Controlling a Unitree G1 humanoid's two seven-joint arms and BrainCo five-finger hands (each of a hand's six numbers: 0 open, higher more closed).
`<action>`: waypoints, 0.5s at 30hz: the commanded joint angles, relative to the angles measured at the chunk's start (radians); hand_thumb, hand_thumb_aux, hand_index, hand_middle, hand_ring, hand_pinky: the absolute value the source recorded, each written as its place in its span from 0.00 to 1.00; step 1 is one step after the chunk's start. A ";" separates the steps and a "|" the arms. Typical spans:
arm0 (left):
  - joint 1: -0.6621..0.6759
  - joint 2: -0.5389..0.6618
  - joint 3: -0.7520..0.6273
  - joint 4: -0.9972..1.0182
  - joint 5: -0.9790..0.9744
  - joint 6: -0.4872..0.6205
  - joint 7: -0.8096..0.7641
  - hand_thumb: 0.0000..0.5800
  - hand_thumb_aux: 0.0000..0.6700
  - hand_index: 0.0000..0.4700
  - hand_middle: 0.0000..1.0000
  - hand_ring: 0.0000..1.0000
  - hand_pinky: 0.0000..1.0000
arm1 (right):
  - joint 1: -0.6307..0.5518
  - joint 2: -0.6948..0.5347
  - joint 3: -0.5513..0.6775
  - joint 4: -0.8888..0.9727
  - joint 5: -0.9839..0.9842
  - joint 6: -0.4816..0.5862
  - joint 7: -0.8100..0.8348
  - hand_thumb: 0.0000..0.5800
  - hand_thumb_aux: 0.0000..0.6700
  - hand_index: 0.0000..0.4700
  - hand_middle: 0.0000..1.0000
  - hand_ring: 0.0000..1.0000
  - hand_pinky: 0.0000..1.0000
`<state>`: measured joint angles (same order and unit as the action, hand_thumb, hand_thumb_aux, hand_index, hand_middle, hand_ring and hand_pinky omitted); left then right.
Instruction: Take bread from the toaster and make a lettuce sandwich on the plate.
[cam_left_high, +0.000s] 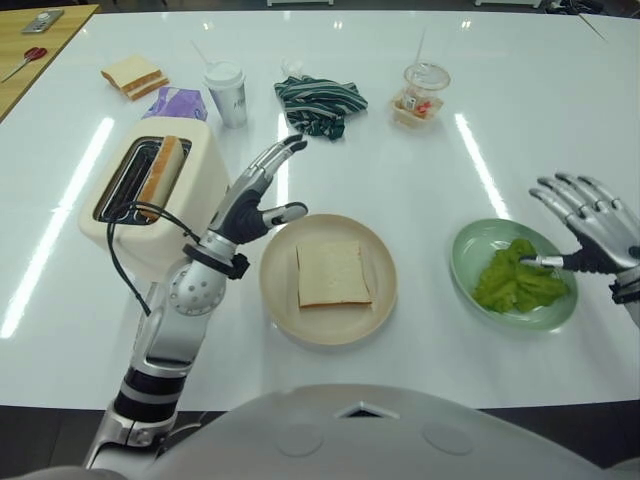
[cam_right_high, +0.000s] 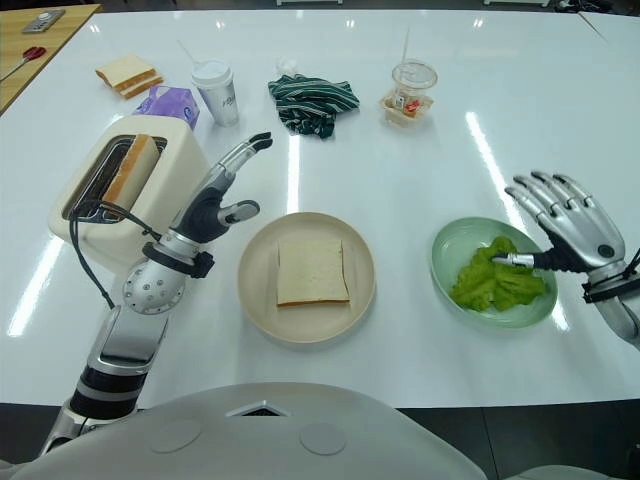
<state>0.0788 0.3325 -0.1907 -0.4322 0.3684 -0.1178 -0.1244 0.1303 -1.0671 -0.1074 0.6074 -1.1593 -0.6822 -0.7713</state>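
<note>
You see the left hand (cam_left_high: 256, 202) raised between the toaster (cam_left_high: 200, 155) and the plate (cam_left_high: 275, 290). Its fingers are stretched apart and hold nothing. One slice of bread (cam_left_high: 163, 178) stands in the toaster slot, and another slice (cam_left_high: 332, 272) lies flat in the middle of the plate. The right hand (cam_left_high: 595, 225) is at the right edge of the green bowl (cam_left_high: 470, 250). Its fingers are spread and empty, and the thumb tip is at the lettuce (cam_left_high: 510, 285); whether it touches, you cannot tell. All stands on the white worktop (cam_left_high: 420, 180).
</note>
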 joint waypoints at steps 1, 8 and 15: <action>-0.006 0.004 0.010 0.034 0.001 -0.019 -0.007 0.00 0.00 0.00 0.00 0.00 0.00 | -0.066 -0.045 0.147 0.081 -0.069 0.012 -0.126 0.00 0.00 0.00 0.00 0.00 0.00; -0.006 0.018 0.025 0.067 0.013 -0.052 -0.008 0.00 0.00 0.00 0.00 0.00 0.00 | -0.129 -0.067 0.314 0.120 -0.054 -0.030 -0.178 0.20 0.11 0.11 0.00 0.00 0.00; -0.004 0.009 0.028 0.073 0.019 -0.057 -0.005 0.00 0.00 0.00 0.00 0.00 0.00 | -0.165 -0.077 0.389 0.125 -0.028 -0.038 -0.182 0.77 0.52 0.52 0.00 0.00 0.00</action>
<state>0.0759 0.3413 -0.1658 -0.3672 0.3730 -0.1729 -0.1257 -0.0165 -1.1243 0.2594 0.7264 -1.1980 -0.7130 -0.9560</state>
